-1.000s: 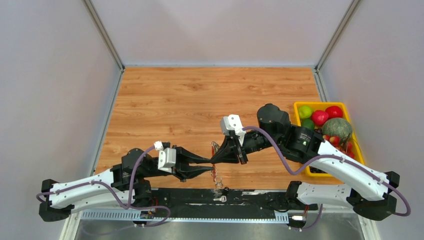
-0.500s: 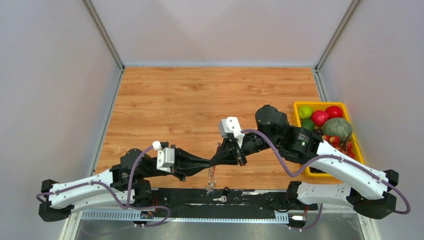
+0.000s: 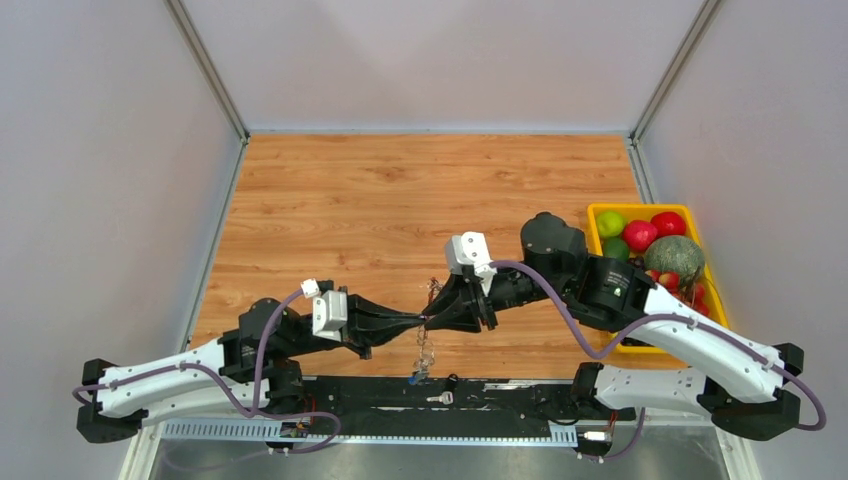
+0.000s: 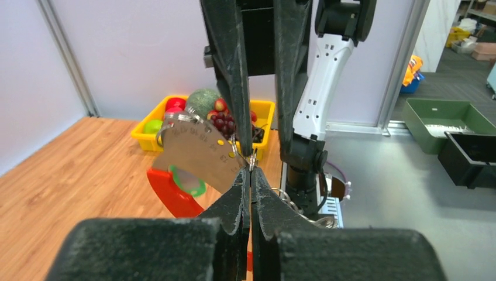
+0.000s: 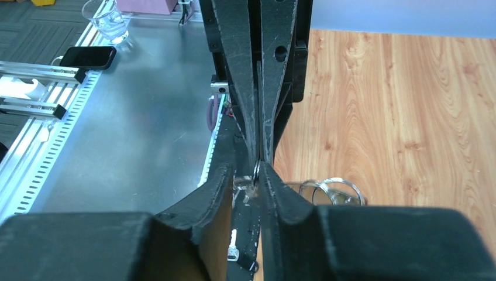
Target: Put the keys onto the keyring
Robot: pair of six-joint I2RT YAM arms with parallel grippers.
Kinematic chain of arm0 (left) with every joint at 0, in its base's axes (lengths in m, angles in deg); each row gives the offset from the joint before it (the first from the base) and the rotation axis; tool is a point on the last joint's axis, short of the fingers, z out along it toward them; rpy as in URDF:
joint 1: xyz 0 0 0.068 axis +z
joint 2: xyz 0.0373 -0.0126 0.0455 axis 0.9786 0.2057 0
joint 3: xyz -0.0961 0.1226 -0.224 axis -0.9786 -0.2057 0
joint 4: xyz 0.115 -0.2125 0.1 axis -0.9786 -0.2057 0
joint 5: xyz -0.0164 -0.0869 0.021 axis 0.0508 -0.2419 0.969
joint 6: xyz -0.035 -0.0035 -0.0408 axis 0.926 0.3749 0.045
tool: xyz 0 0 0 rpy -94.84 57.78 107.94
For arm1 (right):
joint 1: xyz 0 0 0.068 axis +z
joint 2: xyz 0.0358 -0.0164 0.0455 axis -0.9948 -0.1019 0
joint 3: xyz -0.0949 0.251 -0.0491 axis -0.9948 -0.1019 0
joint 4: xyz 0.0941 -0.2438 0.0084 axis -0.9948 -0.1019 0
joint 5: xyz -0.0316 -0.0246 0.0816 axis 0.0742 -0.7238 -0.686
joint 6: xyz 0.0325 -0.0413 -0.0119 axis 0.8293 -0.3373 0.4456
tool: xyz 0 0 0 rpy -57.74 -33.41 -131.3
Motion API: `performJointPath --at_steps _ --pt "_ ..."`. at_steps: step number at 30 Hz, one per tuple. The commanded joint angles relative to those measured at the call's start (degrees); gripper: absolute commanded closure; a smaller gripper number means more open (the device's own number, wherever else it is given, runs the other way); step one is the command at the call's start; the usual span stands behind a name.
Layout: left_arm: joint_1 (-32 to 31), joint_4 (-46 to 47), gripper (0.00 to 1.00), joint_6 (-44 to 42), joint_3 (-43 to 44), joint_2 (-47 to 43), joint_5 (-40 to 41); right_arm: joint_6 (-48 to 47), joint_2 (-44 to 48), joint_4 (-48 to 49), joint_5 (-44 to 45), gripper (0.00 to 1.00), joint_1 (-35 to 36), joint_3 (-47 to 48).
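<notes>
Above the table's near edge, my two grippers meet tip to tip. My left gripper (image 3: 424,322) (image 4: 250,168) is shut on a thin silver ring of the keyring. Beside its tips hang the keyring's brownish metal plate (image 4: 196,153), green tag (image 4: 188,182) and red loop (image 4: 169,193). The silvery chain (image 3: 424,352) dangles below the tips. My right gripper (image 3: 434,317) (image 5: 248,171) faces it with a narrow gap between its jaws; the ring stands in that gap against one finger. More silver rings (image 5: 327,190) hang to the side. One small key (image 3: 440,398) (image 5: 234,253) lies on the black base rail.
A yellow bin (image 3: 598,212) of toy fruit and vegetables stands at the table's right edge, close to the right arm's elbow. The black base rail (image 3: 510,392) runs along the near edge. Grey walls enclose the wooden table (image 3: 400,190) on three sides.
My left gripper has closed on the ring and my right gripper has parted its jaws. The dangling chain has swung slightly left and hangs lower.
</notes>
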Motion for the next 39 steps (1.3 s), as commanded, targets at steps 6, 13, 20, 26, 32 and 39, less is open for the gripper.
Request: performJointPath --at_steps 6,13,20,26,32,39 --pt "-0.1 7.5 1.0 2.7 -2.3 -6.0 3.3 0.5 5.9 1.3 4.6 0.66 0.6 -0.3" --pt "-0.1 13.2 1.0 5.0 -4.5 -7.1 2.1 1.3 4.0 4.2 3.7 0.66 0.6 -1.6" --pt "-0.1 16.0 1.0 6.1 -5.5 -7.4 2.3 1.9 3.3 8.3 2.8 0.68 0.8 -2.0" --pt "-0.1 17.4 1.0 6.3 -6.2 -7.5 2.6 2.1 2.6 10.0 2.7 0.7 1.3 -2.0" --pt "-0.1 17.8 1.0 6.4 -6.3 -7.5 2.8 2.0 1.2 11.2 3.4 0.71 1.9 -1.2" --pt "-0.1 18.0 1.0 6.5 -6.3 -7.5 3.3 1.6 -0.2 12.0 3.2 0.72 2.6 -0.4"
